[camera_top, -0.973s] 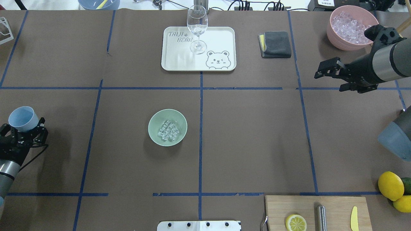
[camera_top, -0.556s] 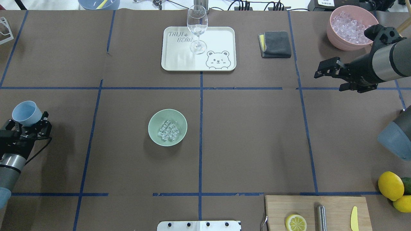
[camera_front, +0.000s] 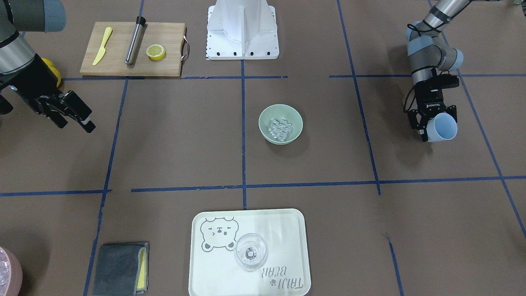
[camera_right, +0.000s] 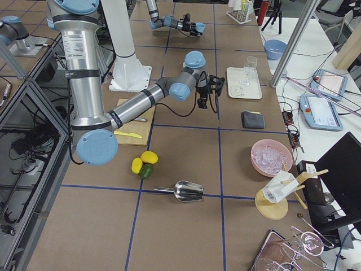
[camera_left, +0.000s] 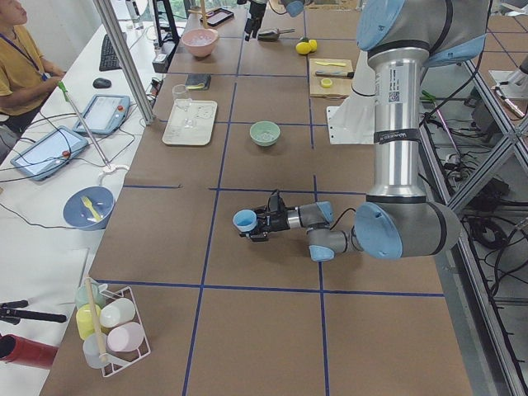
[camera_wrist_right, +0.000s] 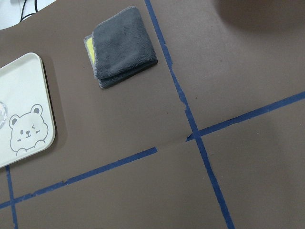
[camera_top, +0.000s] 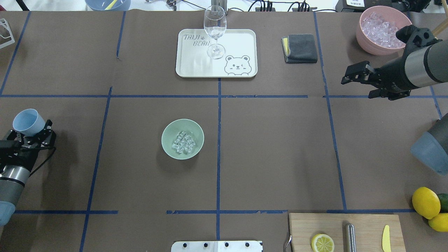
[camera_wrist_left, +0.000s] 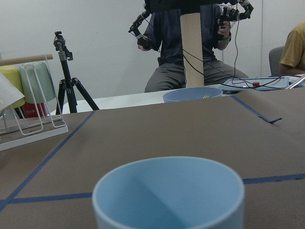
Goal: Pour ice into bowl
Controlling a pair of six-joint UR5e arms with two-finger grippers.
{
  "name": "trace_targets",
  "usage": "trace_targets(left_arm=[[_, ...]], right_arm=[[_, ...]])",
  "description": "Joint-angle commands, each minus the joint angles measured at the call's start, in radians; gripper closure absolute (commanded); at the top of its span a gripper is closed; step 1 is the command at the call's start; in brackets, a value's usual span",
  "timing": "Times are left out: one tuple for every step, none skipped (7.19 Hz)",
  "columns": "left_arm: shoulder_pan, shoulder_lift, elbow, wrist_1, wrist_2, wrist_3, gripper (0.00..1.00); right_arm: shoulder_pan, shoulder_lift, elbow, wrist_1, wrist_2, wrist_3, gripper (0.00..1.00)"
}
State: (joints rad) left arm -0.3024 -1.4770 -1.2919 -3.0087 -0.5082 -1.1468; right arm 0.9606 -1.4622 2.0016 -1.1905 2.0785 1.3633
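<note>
The pale mint-green bowl [camera_top: 167,130] stands left of the table's centre, but right of it in the front view [camera_front: 265,114]. A small heap of clear ice cubes [camera_top: 183,142] lies inside it [camera_front: 280,127]. My left gripper [camera_top: 32,132] is far to the bowl's left, shut on a light blue cup [camera_top: 28,122] that tilts a little. The cup's inside looks empty in the left wrist view [camera_wrist_left: 169,193]. My right gripper [camera_top: 357,85] hangs open and empty above the table's far right, near the pink bowl.
A pink bowl [camera_top: 362,36] full of ice stands at the far right. A white tray [camera_top: 238,42] with a wine glass [camera_top: 214,31] and a grey cloth [camera_top: 300,48] are at the far side. A cutting board [camera_top: 364,224] and lemons [camera_top: 426,202] lie near right.
My left gripper has carried the blue cup a little forward and to the right. The right arm has barely shifted. The bowl and ice are unmoved.
</note>
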Motion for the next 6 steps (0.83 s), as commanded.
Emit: trace_targets(left_arm=[[0.000,-0.006,0.009,0.001,-0.001,0.001,1.00],[0.000,-0.006,0.011,0.001,-0.003,-0.001,0.93],[0.000,-0.006,0.011,0.001,-0.004,0.002,0.85],[0.000,-0.005,0.011,0.001,-0.007,0.002,0.57],[0.000,-0.005,0.008,-0.001,-0.009,0.007,0.29],[0.000,-0.003,0.008,0.001,-0.010,0.009,0.06]], right_arm=[[0.000,0.000,0.000,0.000,0.000,0.000,0.00],[0.000,0.000,0.000,0.000,0.000,0.000,0.00],[0.000,0.000,0.000,-0.001,0.000,0.000,0.00],[0.000,0.000,0.000,0.000,0.000,0.000,0.00],[0.000,0.000,0.000,0.000,0.000,0.000,0.00],[0.000,0.002,0.000,0.000,0.000,0.000,0.00]])
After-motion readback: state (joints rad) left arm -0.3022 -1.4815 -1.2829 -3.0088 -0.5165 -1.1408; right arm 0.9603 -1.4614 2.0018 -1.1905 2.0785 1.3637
